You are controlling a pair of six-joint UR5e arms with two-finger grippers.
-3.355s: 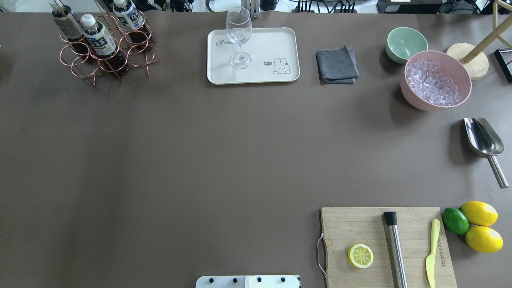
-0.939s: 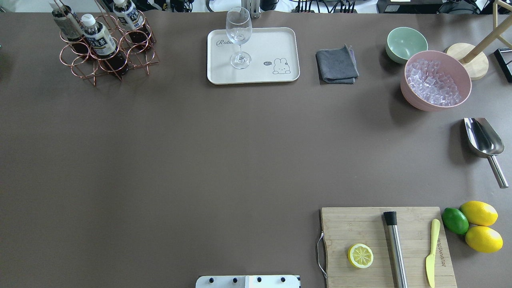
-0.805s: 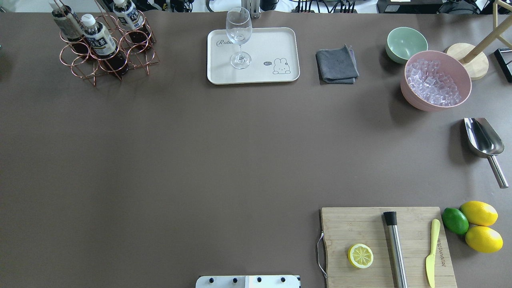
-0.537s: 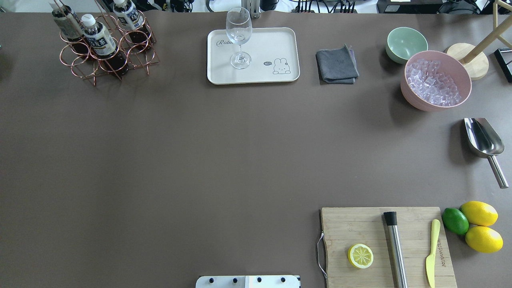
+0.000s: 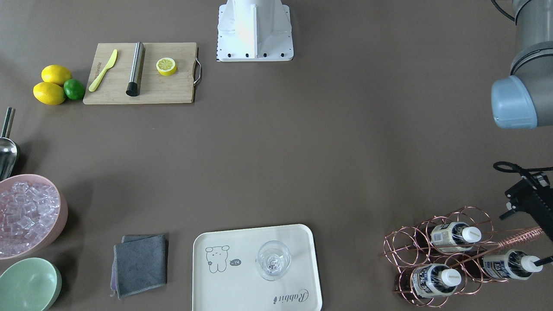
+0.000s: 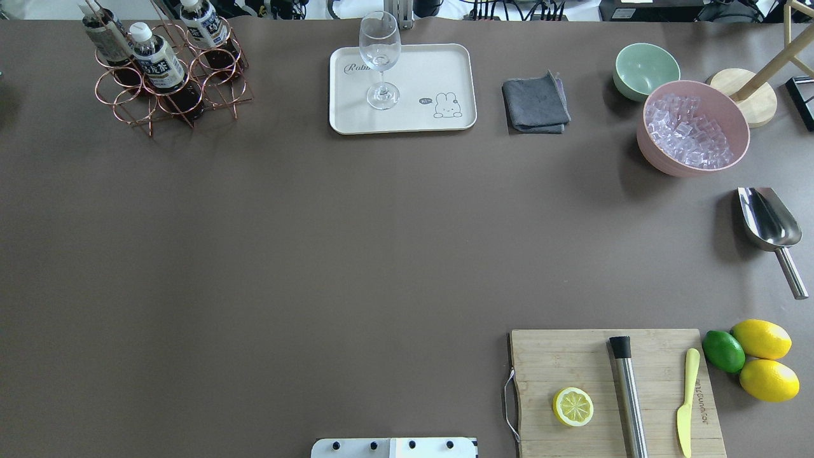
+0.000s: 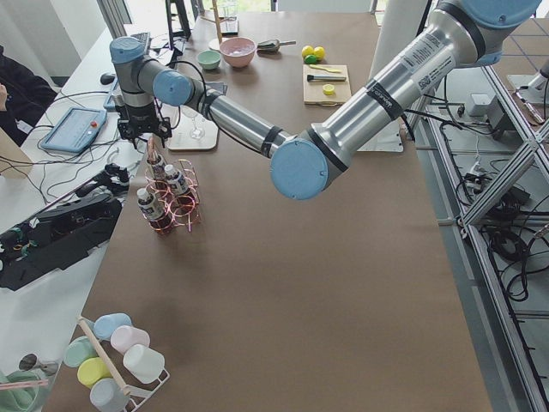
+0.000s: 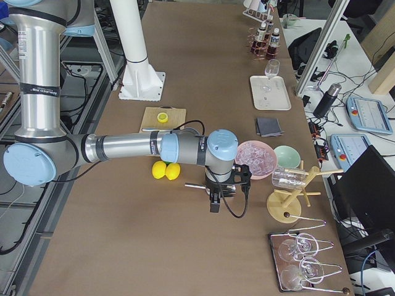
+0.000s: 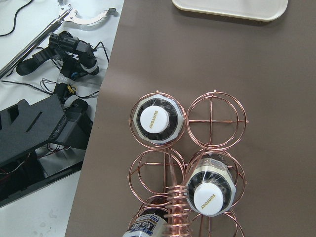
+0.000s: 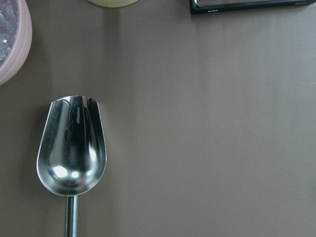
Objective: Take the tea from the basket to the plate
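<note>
Left arm [image 7: 300,163]: stretched long and low from the base. The wrist is turned down so the left gripper [image 7: 144,133] hangs over the basket [image 9: 187,121], above the bottle caps and touching nothing. Its jaws stand wide open.
Right arm [image 8: 123,148]: at the table end farthest from the basket. The right gripper [image 8: 216,200] points down over a steel scoop [image 10: 71,148], and its jaws are wide open too.
Plate [image 6: 439,70]: well apart from the basket, toward the robot's right. A wine glass [image 6: 380,57] stands on its basket-side half.
Basket: three rings filled, three empty.
Tea [image 9: 158,123]: all three bottles stand upright in their rings, none lifted.
Coiled handle [image 9: 175,217]: stands upright from the basket's middle, just beside one cap.
Risk, handle: a finger coming down next to that cap would likely catch the wire and drag the basket.
Risk, lift: a tilted pull could snag the bottle on its ring and raise the light basket with it.
Risk, glass: setting the bottle down on the plate's basket side could knock the glass over.
</note>
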